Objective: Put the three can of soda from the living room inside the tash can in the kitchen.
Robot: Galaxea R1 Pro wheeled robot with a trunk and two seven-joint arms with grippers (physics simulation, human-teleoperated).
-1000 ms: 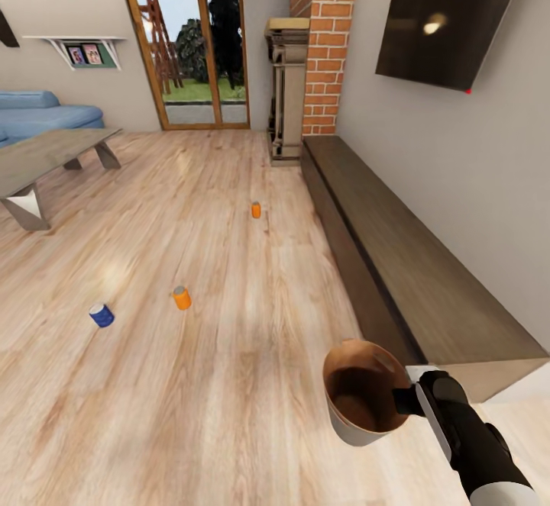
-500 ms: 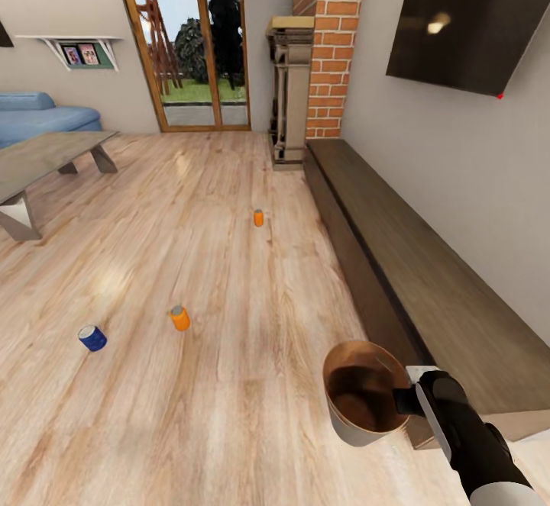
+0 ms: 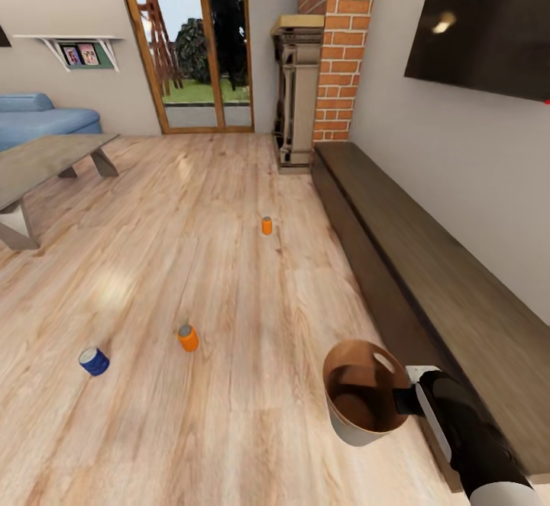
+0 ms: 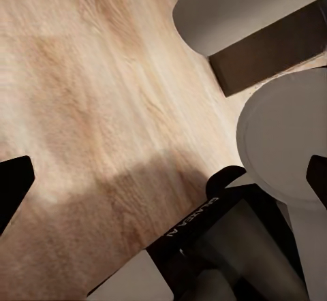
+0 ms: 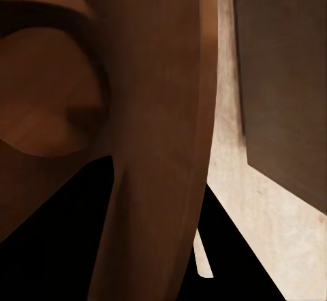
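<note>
Three cans of soda stand on the pale wood floor of the living room: one orange can (image 3: 266, 225) far ahead, a second orange can (image 3: 188, 337) nearer, and a blue can (image 3: 94, 361) to its left. My right gripper (image 3: 403, 401) is shut on the rim of the trash can (image 3: 365, 403), which hangs upright and empty, low at the right. The right wrist view looks into its brown inside (image 5: 61, 90), with the wall between the dark fingers (image 5: 88, 240). My left gripper (image 4: 165, 178) is open over bare floor, with nothing between its fingertips.
A long dark low cabinet (image 3: 435, 277) runs along the right wall under a black TV (image 3: 489, 25). A coffee table (image 3: 46, 159) and a blue sofa (image 3: 38, 118) stand at the left. A brick column (image 3: 340, 48) and a glass door (image 3: 191, 40) are far ahead.
The whole view has shifted: the camera moved forward, so the cans now sit lower and closer in the picture. The trash can stays in my right gripper.
</note>
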